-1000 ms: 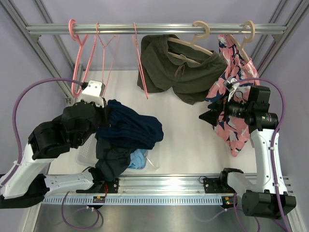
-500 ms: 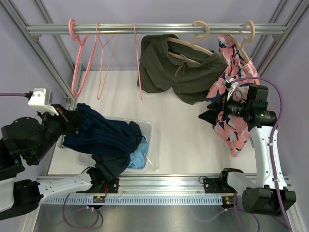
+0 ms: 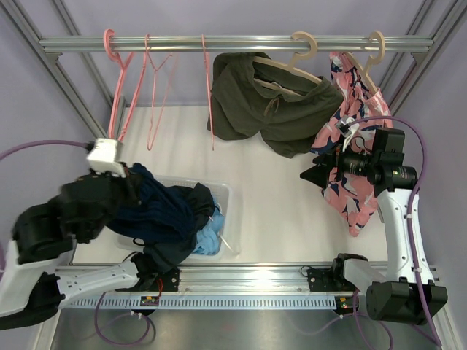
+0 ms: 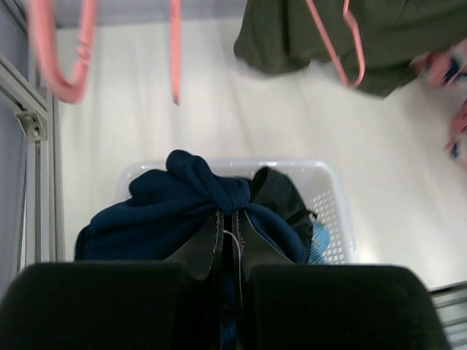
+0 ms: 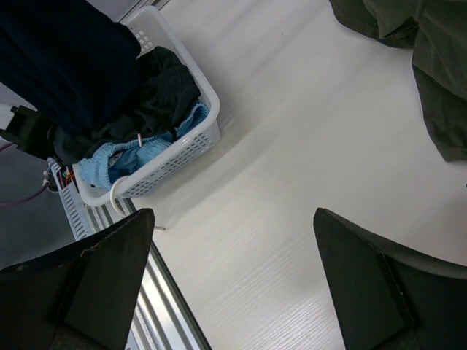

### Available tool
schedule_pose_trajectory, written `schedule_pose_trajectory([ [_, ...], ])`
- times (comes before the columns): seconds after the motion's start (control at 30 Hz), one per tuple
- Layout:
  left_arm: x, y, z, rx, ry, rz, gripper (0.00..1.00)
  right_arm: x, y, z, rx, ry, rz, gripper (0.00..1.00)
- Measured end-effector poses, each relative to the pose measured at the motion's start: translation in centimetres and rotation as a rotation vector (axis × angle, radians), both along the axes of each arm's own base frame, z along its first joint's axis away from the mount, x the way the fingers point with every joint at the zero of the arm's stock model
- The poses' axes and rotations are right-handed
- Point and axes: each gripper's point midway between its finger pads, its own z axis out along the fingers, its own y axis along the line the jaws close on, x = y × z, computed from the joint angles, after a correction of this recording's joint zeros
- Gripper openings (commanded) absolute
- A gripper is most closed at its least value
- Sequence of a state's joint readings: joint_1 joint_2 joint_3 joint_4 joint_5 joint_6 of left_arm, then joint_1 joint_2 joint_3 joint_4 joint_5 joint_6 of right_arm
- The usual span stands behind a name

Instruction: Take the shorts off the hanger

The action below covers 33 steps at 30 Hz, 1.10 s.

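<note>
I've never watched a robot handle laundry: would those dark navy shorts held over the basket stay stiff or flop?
Probably floppy: the deep navy shorts bunch and drape from the shut left end effector. Likely light: one pinched fold seems enough to hold them.

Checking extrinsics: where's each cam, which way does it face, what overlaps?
Top external: above, behind the robot; looks down on table, rail, left arm, right arm.
Left wrist: on left arm; looks down past left claw, shut on deep navy shorts, over basket.
Right wrist: on right arm; looks down at table past open right claw.
Shared: all see basket, olive shorts.
</note>
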<state>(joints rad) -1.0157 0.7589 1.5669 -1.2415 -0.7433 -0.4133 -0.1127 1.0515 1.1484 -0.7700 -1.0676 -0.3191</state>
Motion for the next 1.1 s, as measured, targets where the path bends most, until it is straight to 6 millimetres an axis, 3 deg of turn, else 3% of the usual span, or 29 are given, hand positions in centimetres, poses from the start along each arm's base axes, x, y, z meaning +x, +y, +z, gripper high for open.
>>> schedule_pose_trajectory([
  [0.07,0.8,-1.6,-3.1,0.064,0.052,-0.003,0.0,0.1,0.0,-0.1,-0.002,0.0,0.001,0.99],
  [0.27,2.7,-4.9,-9.9,0.117,0.143,0.016,0.0,0.2,0.0,-0.4,-0.007,-0.008,0.007,0.99],
  [0.47,5.8,-6.8,-16.6,0.056,0.286,0.064,0.0,0.1,0.0,-1.1,-0.005,-0.001,0.014,0.99],
  [0.53,6.0,-7.8,-19.8,0.036,0.352,0.047,0.0,0.0,0.0,-1.2,-0.006,-0.002,0.016,0.99],
  [0.63,5.4,-8.8,-23.0,-0.006,0.422,0.021,0.0,-0.3,0.0,-1.6,-0.008,-0.005,0.018,0.99],
  [0.87,3.8,-10.5,-28.6,-0.161,0.521,0.012,0.0,-0.8,0.1,-2.7,-0.008,0.014,0.021,0.99],
  [1.0,3.3,-10.7,-30.1,-0.24,0.524,0.027,0.04,-0.7,0.1,-2.8,-0.017,0.001,0.027,0.99],
  [1.03,3.3,-10.7,-30.2,-0.258,0.52,0.031,0.06,-0.7,0.0,-2.8,-0.019,-0.002,0.028,0.99],
  [1.1,3.2,-10.7,-30.3,-0.283,0.512,0.033,0.27,-0.7,0.0,-2.8,-0.021,-0.004,0.03,0.99],
])
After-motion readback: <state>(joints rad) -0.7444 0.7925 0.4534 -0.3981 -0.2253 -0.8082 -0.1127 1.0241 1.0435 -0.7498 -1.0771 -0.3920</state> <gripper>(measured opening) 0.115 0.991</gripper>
